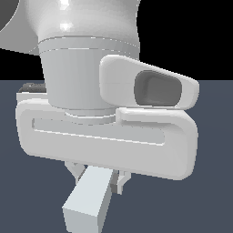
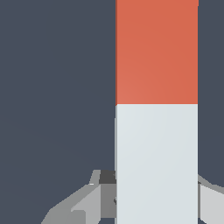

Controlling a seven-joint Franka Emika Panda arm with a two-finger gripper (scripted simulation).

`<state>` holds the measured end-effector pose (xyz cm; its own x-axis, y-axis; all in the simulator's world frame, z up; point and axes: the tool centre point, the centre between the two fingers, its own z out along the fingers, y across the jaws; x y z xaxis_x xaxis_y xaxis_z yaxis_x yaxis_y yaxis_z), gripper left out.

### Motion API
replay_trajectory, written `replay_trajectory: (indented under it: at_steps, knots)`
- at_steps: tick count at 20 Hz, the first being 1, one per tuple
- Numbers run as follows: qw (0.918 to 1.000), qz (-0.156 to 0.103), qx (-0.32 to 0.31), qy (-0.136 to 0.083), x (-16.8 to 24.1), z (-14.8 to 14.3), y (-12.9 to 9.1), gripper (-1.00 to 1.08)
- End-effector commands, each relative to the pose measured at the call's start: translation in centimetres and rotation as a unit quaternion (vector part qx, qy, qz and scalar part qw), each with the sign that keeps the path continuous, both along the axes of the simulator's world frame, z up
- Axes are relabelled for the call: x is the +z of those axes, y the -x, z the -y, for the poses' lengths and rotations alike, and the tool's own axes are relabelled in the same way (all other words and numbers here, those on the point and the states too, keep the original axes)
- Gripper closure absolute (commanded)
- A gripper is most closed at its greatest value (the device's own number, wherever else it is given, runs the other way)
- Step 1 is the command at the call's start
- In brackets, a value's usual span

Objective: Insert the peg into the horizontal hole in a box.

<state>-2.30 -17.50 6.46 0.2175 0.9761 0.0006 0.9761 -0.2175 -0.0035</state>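
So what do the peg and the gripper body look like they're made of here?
Peg: flat matte, evenly coloured orange-red and pale-grey halves with sharp edges, like painted wood or plastic; as a simulator render, it stays open. Gripper body: smooth grey-white shell with soft highlights and rounded edges, suggesting moulded plastic or painted metal.

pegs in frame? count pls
1. The peg sits between the pincer fingers, its pale half at the grip and orange half beyond. The arm fills the exterior view and may hide more.

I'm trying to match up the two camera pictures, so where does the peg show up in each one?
Exterior view: the peg pokes out low, under the gripper, white end only.
Wrist view: it fills the picture's right-centre, orange-red half beyond white.
Shared landmark: the fingers flanking the white half.
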Motion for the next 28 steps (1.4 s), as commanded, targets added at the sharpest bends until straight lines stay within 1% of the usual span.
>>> replay_trajectory:
  at_steps: [1, 8, 14, 19, 28]
  knots:
    - [1.0, 0.002, -0.007, 0.0, 1.3, -2.3, 0.4, 1.08]
    - [0.9997, 0.002, -0.025, 0.0, 4.3, -7.9, 1.2, 1.08]
    - [0.9994, 0.002, -0.035, 0.001, 6.0, -10.9, 1.5, 1.08]
    - [0.9992, 0.002, -0.039, 0.001, 6.6, -12.0, 1.5, 1.08]
    - [0.9993, 0.002, -0.038, 0.001, 6.7, -12.1, 1.3, 1.08]
